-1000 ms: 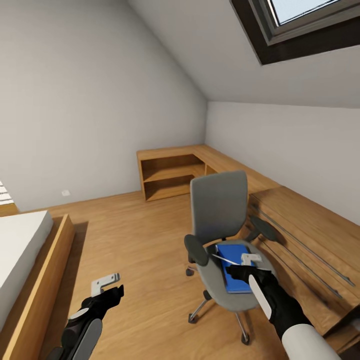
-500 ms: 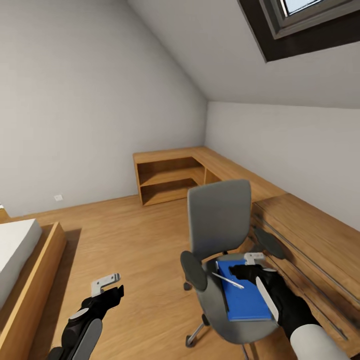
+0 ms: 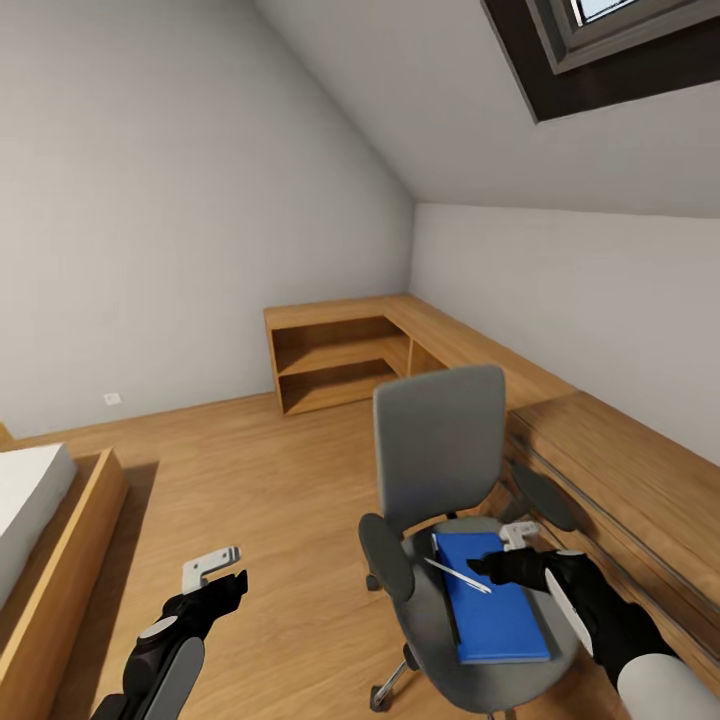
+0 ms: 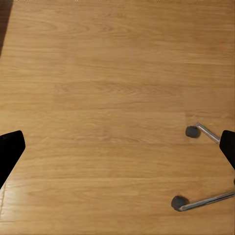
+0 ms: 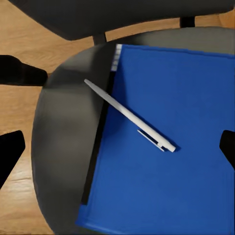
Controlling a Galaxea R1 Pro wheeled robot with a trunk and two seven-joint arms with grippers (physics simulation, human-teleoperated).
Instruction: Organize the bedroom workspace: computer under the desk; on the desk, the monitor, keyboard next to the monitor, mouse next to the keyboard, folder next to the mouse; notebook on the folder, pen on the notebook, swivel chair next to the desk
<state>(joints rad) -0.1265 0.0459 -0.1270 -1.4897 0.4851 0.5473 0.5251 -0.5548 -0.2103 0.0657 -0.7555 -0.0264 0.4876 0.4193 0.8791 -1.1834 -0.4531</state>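
Note:
The grey swivel chair [image 3: 440, 440] stands on the wood floor beside the low wooden cabinets. Flat on its seat [image 5: 63, 147] lies the blue folder [image 3: 495, 605] [image 5: 166, 147]. The white pen [image 3: 457, 576] [image 5: 129, 115] rests slantwise across the folder's edge nearest the left armrest. My right gripper [image 3: 500, 550] [image 5: 117, 147] hovers open just above the folder and the pen, touching neither. My left gripper [image 3: 225, 568] [image 4: 117, 147] hangs open and empty over bare floor, left of the chair. The desk, computer, monitor, keyboard, mouse and notebook are out of view.
Low wooden cabinets [image 3: 620, 470] run along the right wall to an open corner shelf [image 3: 340, 360]. A bed with a wooden frame [image 3: 60, 540] sits at the left. The chair's chrome legs and casters [image 4: 192, 131] lie near my left gripper. Open floor [image 3: 250, 470] spreads between bed and chair.
The camera has moved closer to the chair and to the right. My right gripper has drifted from over the folder's middle toward its far right corner. The left arm looks unchanged.

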